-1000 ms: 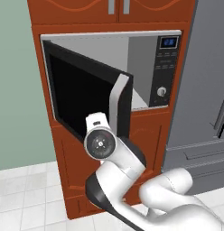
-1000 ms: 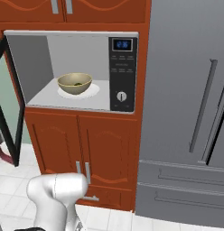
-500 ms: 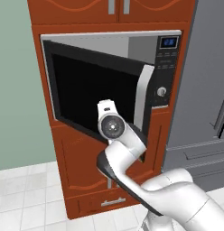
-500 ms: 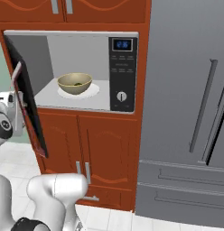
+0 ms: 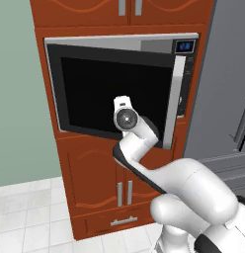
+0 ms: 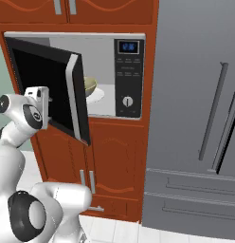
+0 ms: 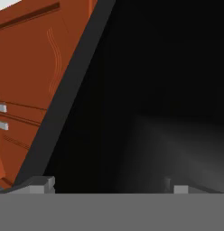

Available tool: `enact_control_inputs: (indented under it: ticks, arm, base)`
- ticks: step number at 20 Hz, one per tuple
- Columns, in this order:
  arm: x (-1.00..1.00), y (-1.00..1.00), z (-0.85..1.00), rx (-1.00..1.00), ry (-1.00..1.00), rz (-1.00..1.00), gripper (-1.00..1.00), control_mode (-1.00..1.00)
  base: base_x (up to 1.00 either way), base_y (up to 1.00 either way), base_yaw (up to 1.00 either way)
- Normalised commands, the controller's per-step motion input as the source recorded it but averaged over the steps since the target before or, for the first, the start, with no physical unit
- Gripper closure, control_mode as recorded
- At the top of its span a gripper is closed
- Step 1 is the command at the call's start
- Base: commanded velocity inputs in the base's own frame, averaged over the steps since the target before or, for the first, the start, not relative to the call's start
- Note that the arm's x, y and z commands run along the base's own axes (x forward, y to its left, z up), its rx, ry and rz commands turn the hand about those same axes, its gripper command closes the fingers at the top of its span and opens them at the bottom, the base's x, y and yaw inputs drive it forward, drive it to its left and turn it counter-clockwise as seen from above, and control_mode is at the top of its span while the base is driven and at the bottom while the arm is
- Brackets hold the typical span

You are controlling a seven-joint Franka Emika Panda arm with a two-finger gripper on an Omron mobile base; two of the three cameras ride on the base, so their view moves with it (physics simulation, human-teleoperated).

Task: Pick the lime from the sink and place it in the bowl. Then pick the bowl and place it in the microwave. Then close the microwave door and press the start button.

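Note:
The microwave door (image 5: pixel 114 94) stands partly swung in, its silver free edge (image 6: pixel 74 95) out in front of the cavity. My gripper (image 6: pixel 46 100) rests against the door's black glass (image 7: pixel 168 90). In the hand view my gripper (image 7: pixel 109 187) is open, its fingertips (image 7: pixel 41 184) wide apart with nothing between them. Behind the door edge a sliver of the bowl (image 6: pixel 90 85) shows inside the microwave (image 6: pixel 105 40). The door hides the lime. The sink is out of view. To the right is the black control panel (image 6: pixel 128 78).
A tall grey fridge (image 6: pixel 195 118) stands right of the microwave cabinet. Red-brown cabinet doors (image 5: pixel 95 183) lie below the microwave, a green wall (image 5: pixel 16 99) to the left, and a white tile floor (image 5: pixel 30 217) beneath.
The door has swung much further toward the cavity with my hand against its outer face. My arm has moved right and forward with it. The door now covers most of the bowl.

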Motion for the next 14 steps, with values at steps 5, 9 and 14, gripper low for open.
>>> enact_control_inputs:
  ticks: [5, 9, 14]
  arm:
    - [1.0, -0.38, 0.0, 0.0, 0.0, -0.01, -1.0, -1.0]
    - [0.96, -0.48, 0.0, 0.0, 0.0, 0.0, -1.0, -1.0]
    - [0.91, -0.54, 0.0, 0.0, 0.07, 0.0, -1.0, -1.0]
  base:
    - [0.0, 0.0, 0.0]
    - [0.0, 0.0, 0.0]
    - [0.0, 0.0, 0.0]
